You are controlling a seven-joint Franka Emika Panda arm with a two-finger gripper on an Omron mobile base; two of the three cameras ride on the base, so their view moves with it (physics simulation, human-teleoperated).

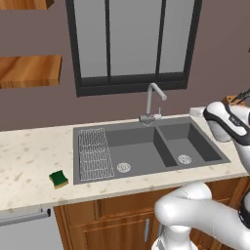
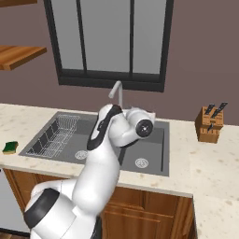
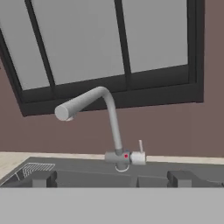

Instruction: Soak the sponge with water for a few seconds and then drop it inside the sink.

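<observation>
The sponge (image 1: 58, 179), green top over a yellow base, lies flat on the speckled surface (image 1: 29, 161), well to the left of the end effector (image 3: 111, 179) and apart from the sink's left rim. Next comes the sink (image 1: 146, 128), dark grey with two basins: a wire rack (image 1: 93, 154) sits in the left end of the larger basin, beside a round drain (image 1: 123, 167), and the smaller basin to the right has its own drain (image 1: 184, 158). The faucet (image 3: 103, 120) rises from the back rim between the basins, straight ahead of the end effector in the hand view, its spout bent toward the left with a small lever (image 3: 140, 146) at its base. The end effector is released, fingers (image 3: 41, 179) spread wide and grasping nothing. Behind the faucet is a dark-framed window (image 1: 132, 44). Far to the right, a knife block (image 2: 210, 122) stands on the surface
</observation>
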